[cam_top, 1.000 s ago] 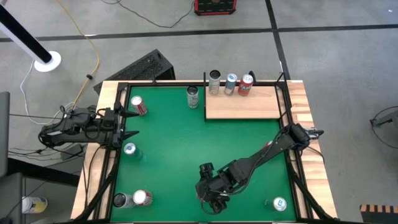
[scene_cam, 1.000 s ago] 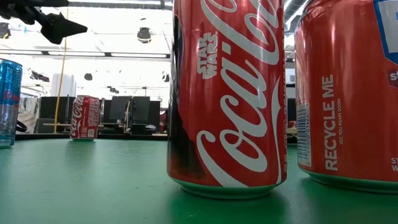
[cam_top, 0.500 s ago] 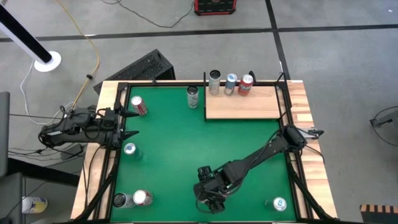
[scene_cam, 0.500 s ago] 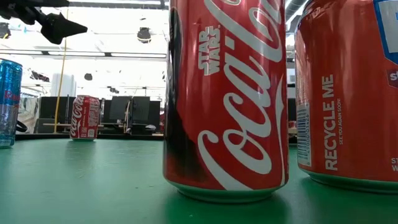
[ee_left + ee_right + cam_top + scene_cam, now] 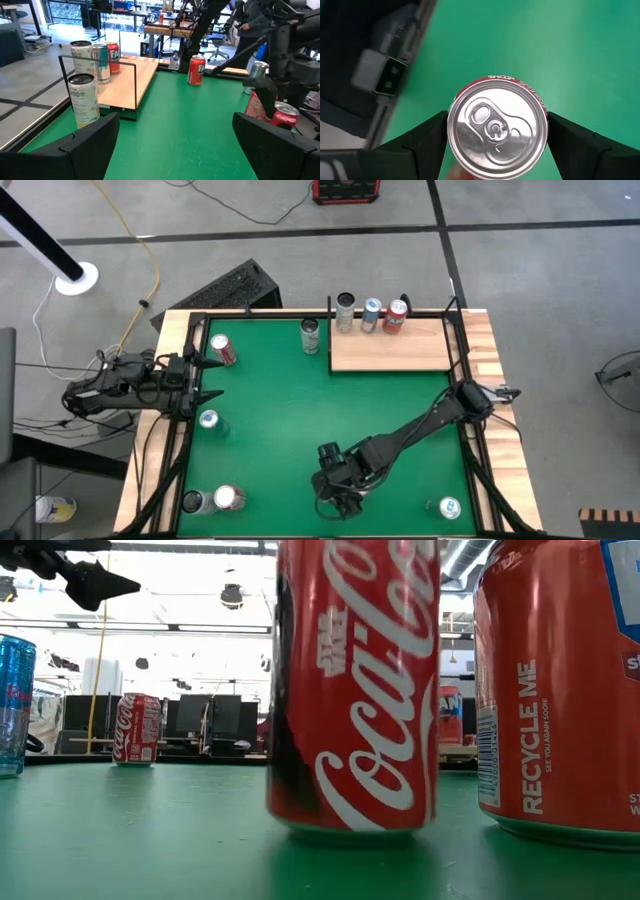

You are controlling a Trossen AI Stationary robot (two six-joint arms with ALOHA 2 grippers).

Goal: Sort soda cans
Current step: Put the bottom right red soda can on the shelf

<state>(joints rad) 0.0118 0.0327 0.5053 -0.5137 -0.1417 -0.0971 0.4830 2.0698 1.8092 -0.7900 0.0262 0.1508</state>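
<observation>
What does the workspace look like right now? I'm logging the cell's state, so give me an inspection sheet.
Surface: green mat with a wooden board at the far right corner.
Job's things: three cans along the board's far edge, one can beside it, four down the left side, one near right, and a red can.
Clutter: nothing seen.
Grippers: right gripper straddles the red can, fingers at its sides; left gripper open at the left edge.
Cables: yellow cord on the floor.
Surroundings: concrete floor; desks beyond the table.
</observation>
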